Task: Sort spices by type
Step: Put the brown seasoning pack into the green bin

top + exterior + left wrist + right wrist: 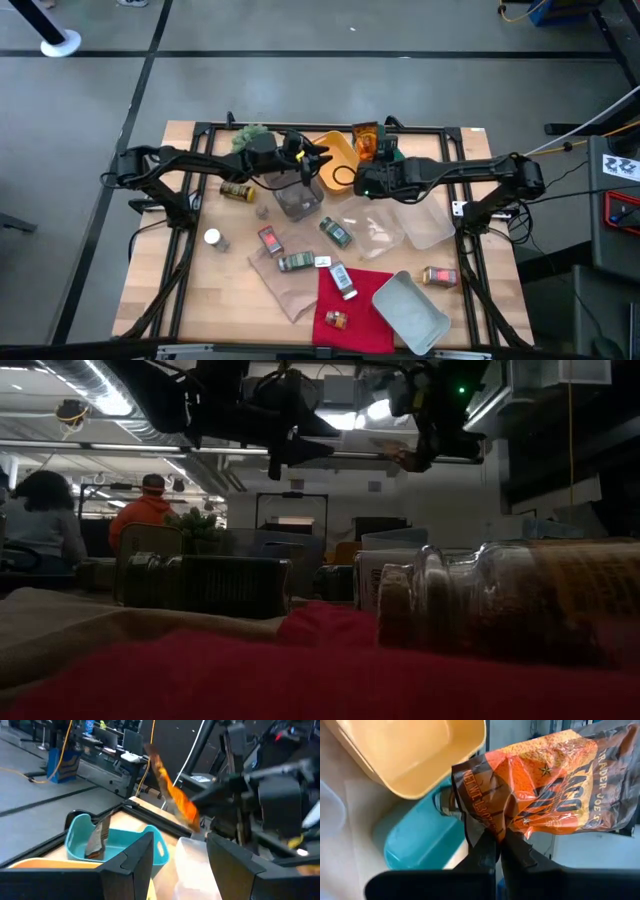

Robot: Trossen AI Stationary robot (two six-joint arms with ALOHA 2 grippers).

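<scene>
My right gripper point(498, 847) is shut on an orange-and-brown seasoning packet point(550, 785), high over the far middle of the table by the orange tray point(335, 160) and the teal tray point(415, 840). My left gripper point(180, 870) hovers open just left of it, level, with nothing between its fingers. Another packet point(97, 840) stands leaning inside the teal tray point(120, 845). Several spice jars and tins lie loose on the table: a brown jar point(237, 190), a white-capped jar point(213, 238), a red tin point(270, 240), a green jar point(336, 232), and a red tin point(440, 276). My right gripper pinches the packet's crumpled brown edge point(487, 827) between its two fingers. The fingers slant down toward the table's far side. The packet point(365, 140) sticks out beyond the fingertips, lifted clear above the trays.
A clear tub point(297, 200) stands below my left gripper and a clear tray point(422, 222) under the right arm. A grey tray point(410, 310), a red cloth point(360, 300) and a brown cloth point(285, 285) lie near the front. A green plant point(250, 135) sits at the far left. People sit beyond the table.
</scene>
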